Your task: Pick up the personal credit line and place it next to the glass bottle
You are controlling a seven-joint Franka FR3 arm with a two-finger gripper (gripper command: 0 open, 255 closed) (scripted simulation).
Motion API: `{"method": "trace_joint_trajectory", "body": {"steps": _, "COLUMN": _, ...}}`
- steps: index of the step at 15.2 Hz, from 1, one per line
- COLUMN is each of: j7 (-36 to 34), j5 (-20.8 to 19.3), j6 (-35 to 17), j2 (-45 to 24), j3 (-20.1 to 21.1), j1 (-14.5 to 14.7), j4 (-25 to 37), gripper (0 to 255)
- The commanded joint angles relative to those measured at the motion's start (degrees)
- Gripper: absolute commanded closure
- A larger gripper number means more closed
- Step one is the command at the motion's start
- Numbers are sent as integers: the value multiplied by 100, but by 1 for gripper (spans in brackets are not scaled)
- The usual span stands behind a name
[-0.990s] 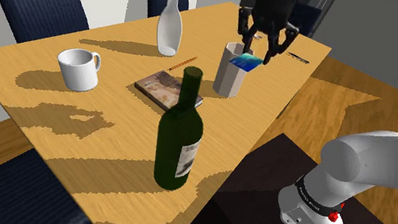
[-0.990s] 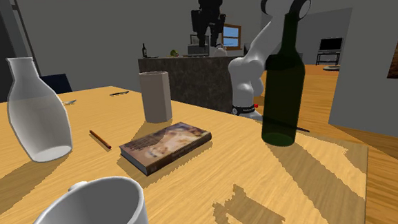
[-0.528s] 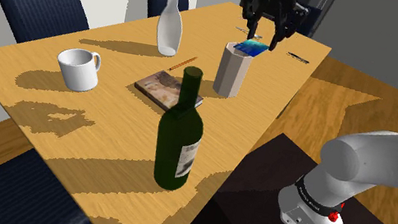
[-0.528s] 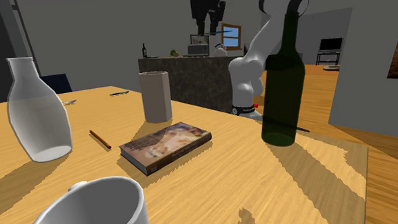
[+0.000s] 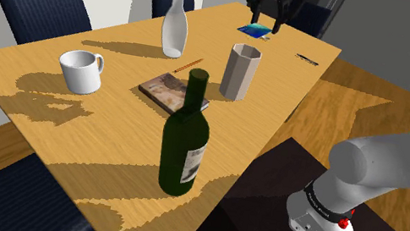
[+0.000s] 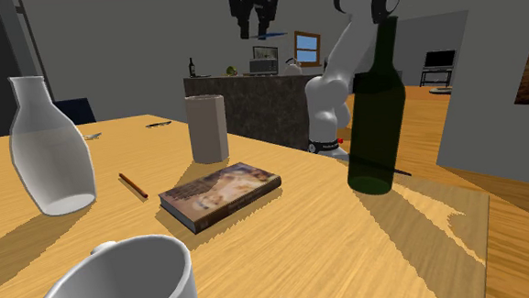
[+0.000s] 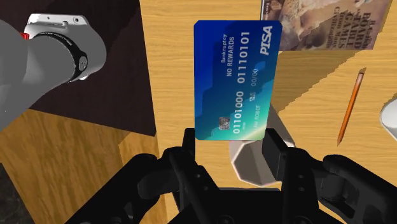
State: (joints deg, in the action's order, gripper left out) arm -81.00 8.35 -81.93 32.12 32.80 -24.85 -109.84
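Blue credit card, clasped by the end effector, juts lengthwise straight out from it.

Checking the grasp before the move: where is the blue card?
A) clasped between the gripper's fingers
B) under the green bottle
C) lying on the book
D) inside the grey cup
A: the wrist view shows the blue card clasped between the two black fingers of the gripper.

Wooden table bears mug, glass bottle, pencil, book and wine bottle. Grey tumbler stands nearest the gripper.
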Motion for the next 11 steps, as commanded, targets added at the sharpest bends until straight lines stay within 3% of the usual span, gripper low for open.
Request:
{"method": "trace_joint_trajectory", "body": {"steps": 1, "j7": 61, "j5": -154, "j6": -108, "j2": -334, "j3": 30, "j1": -139, "j4": 209, "gripper": 255}}
{"method": "trace_joint_trajectory", "body": {"steps": 11, "j7": -20, "j5": -1261, "j6": -301, "j2": -2512, "j3": 455, "j1": -678, "j4": 1896, "gripper": 255}}
